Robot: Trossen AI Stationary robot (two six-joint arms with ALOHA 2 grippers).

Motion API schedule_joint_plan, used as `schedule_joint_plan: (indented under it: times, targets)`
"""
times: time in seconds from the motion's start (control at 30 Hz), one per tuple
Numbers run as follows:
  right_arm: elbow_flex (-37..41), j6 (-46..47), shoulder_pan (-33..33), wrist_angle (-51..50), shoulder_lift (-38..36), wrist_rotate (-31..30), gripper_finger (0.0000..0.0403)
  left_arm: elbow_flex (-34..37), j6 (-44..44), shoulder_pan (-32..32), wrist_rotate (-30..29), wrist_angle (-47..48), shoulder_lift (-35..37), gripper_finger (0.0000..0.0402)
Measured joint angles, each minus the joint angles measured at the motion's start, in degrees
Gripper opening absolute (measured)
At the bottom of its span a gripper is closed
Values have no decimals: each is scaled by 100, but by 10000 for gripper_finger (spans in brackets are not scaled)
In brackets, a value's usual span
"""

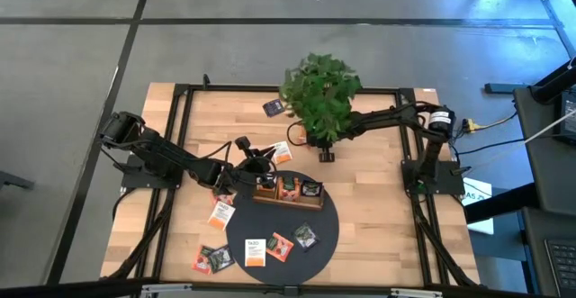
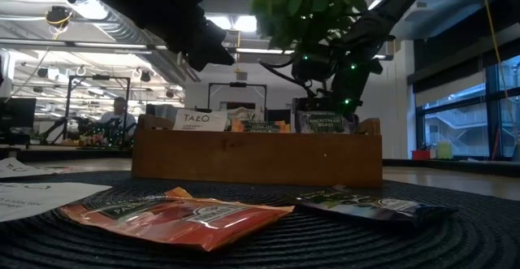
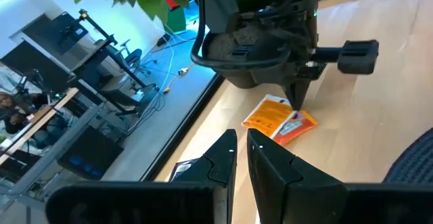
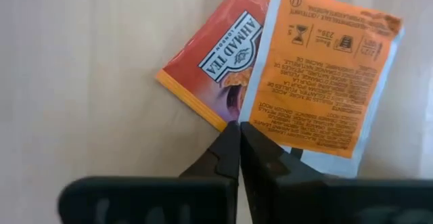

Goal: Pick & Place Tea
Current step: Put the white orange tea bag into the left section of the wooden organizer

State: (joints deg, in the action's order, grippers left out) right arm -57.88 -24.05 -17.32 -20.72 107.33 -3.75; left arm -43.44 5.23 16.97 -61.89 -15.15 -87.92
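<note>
Pale wood planks make up the bench [image 1: 378, 208], and a round dark woven mat [image 1: 326, 235] lies at its 6 o'clock edge. A brown wooden compartment tray [image 1: 288, 196] sits at the mat's 12 o'clock rim, with several tea sachets standing upright in it, among them a white one [image 2: 200, 120]. On the mat lie a white-and-orange sachet [image 1: 256, 249], a red-orange sachet [image 1: 280, 246] and a dark green sachet [image 1: 306, 236]. More sachets rest on the bare bench at the mat's 9 o'clock side [image 1: 220, 213] and 8 o'clock side [image 1: 211, 259].

An orange Ahmad Tea sachet [image 4: 220, 51] and a bright orange sachet with a white border [image 4: 323, 78] lie overlapping on the bench, just past the tray at 12 o'clock. The right gripper [image 4: 239, 139] is directly over them, fingers pressed together, tip at their lower edges; whether it touches them is unclear. A leafy green plant [image 1: 321, 95] partly hides this arm in the overhead view.

The left gripper [image 3: 241, 145] is by the tray's 9 o'clock end, fingers nearly closed with a thin gap, holding nothing.
</note>
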Motion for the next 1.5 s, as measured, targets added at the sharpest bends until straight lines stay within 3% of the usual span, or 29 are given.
schedule_joint_plan:
  times: [0.37, 0.5, 0.73, 1.1, 1.5]
  targets:
    - [41, 145, -274, -286, -364, 59, 10, 0, -1, 0, 7, -1, 0, 33]
    - [16, 261, -474, -186, -371, 526, 4, 0, 0, 0, 9, -1, 0, 33]
    - [8, 407, -676, -187, -376, 535, 8, 0, 0, 0, 8, -1, 0, 33]
    - [8, 464, -599, -234, -379, 538, 11, 2, 0, 0, 7, -1, 0, 33]
    - [-575, 432, -601, -1104, -379, 575, 5, 2, 0, 0, 7, -1, 0, 33]
